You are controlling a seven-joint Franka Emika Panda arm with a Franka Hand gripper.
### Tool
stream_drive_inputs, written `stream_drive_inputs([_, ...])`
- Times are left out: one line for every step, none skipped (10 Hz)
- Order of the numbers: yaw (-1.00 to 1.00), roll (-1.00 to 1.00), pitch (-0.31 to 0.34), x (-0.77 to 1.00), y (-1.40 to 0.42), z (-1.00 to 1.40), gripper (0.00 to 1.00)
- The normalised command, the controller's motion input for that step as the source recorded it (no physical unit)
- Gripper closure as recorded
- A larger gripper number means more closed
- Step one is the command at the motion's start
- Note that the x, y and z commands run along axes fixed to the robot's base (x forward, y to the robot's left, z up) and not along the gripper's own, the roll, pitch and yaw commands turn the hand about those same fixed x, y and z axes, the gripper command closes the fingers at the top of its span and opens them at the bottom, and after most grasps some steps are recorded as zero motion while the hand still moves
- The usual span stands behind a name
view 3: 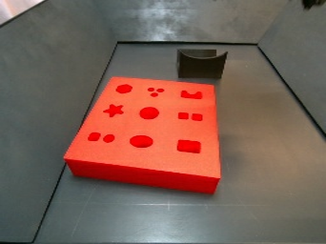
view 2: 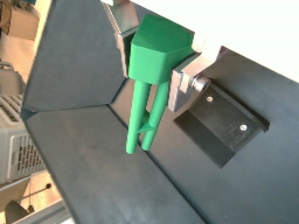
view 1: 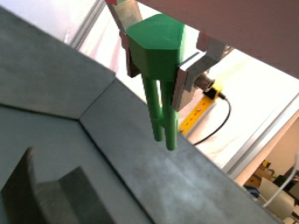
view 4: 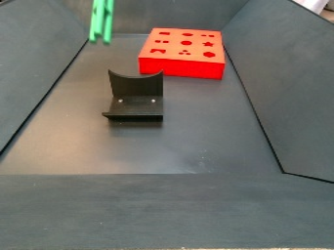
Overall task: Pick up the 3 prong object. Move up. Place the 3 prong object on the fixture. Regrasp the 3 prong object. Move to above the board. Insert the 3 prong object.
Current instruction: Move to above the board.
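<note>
The board (view 3: 147, 124), red and cut with shapes, fills the middle of a side view; the fixture (view 4: 133, 98) sits centre-left in a side view. The gripper (view 2: 156, 52) clamps the 3 prong object (view 2: 149, 79) by its head (prongs hanging free), high at upper left. A loose grip could tilt it and miss the notch.

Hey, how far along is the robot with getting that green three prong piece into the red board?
Done: the 3 prong object is picked up and lifted; a side view shows it hanging in the air, clear of the floor. In hand: the gripper is shut on its head, prongs pointing down. Left: the fixture stands empty, so placing it there, regrasping, moving above the board and inserting all remain.
</note>
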Motion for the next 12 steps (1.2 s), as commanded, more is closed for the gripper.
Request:
stream_drive_inputs([0.06, -0.04, 0.139, 0.03, -0.01, 0.38, 1.00])
stream_drive_inputs([-0.15, -1.00, -0.036, -0.79, -1.00, 0.36, 1.00])
stream_drive_inputs([-0.15, -1.00, -0.044, -0.79, -1.00, 0.34, 1.00])
stream_drive_inputs([-0.15, -1.00, -0.067, -0.86, -1.00, 0.36, 1.00])
stream_drive_inputs([-0.15, -1.00, -0.076, -0.89, -1.00, 0.35, 1.00])
stream_drive_inputs([-0.16, -1.00, -0.085, -0.93, -1.00, 0.37, 1.00])
stream_drive_inputs([-0.16, -1.00, -0.086, -0.96, -1.00, 0.38, 1.00])
stream_drive_inputs([-0.16, -1.00, -0.089, -1.00, -0.96, 0.37, 1.00])
stream_drive_inputs([-0.16, -1.00, -0.088, -1.00, -0.93, 0.37, 1.00])
stream_drive_inputs([-0.16, -1.00, -0.109, -0.56, -0.39, 0.19, 1.00])
stream_drive_inputs([-0.16, -1.00, -0.106, -0.32, -0.12, 0.08, 1.00])
stream_drive_inputs([-0.16, -1.00, -0.094, -0.20, -0.03, 0.03, 1.00])
